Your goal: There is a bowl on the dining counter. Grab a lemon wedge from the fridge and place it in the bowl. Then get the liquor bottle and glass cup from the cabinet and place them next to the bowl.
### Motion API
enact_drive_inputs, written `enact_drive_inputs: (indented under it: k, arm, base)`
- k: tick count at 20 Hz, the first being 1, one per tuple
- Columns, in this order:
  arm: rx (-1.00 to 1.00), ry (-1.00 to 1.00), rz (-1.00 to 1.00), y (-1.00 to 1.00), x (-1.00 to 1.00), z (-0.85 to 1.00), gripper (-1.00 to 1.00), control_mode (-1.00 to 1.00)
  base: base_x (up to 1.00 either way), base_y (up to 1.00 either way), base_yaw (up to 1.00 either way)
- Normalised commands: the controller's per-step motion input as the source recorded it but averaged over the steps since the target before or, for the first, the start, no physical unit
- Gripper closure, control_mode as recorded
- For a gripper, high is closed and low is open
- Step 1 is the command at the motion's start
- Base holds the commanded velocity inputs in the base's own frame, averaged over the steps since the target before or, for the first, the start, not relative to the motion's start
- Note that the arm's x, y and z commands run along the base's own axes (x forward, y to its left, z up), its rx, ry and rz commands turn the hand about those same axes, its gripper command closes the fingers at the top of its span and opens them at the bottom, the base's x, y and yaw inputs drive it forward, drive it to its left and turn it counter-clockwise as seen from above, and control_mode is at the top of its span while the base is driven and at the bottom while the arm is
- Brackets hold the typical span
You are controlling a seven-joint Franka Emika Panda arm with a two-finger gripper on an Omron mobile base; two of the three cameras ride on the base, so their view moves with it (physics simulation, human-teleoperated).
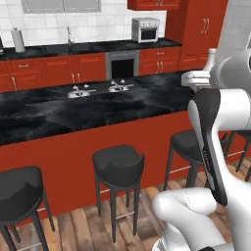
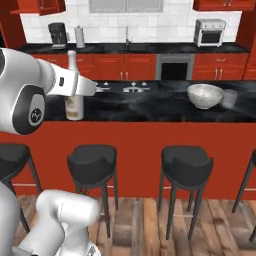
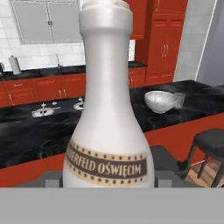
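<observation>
Jaws clamped around white liquor bottle (image 3: 108,109), held upright.
Ahead, right of jaws: bowl (image 3: 161,101) on black counter (image 3: 39,131), glass cup (image 2: 229,98) just beside.

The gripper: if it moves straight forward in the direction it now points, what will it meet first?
The gripper already holds the liquor bottle. Beyond it, the line seems to pass over the dining counter, left of the bowl; depth is unclear.

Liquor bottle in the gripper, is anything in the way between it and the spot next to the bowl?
Nothing visible. The liquor bottle is held over the dining counter; bare marble runs to the bowl. The glass cup stands on the bowl's far side.
</observation>
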Motion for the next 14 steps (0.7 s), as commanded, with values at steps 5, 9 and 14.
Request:
enact_drive_inputs:
  k: [5, 9, 14]
  arm:
    - [0.00, 0.00, 0.00, 0.00, 0.00, 0.00, 1.00, 1.00]
    - [0.00, 0.00, 0.00, 0.00, 0.00, 0.00, 1.00, 1.00]
    - [0.00, 0.00, 0.00, 0.00, 0.00, 0.00, 1.00, 1.00]
  base:
    - [0.07, -0.89, 0.42]
    - [0.13, -0.77, 0.41]
    - [0.22, -0.68, 0.36]
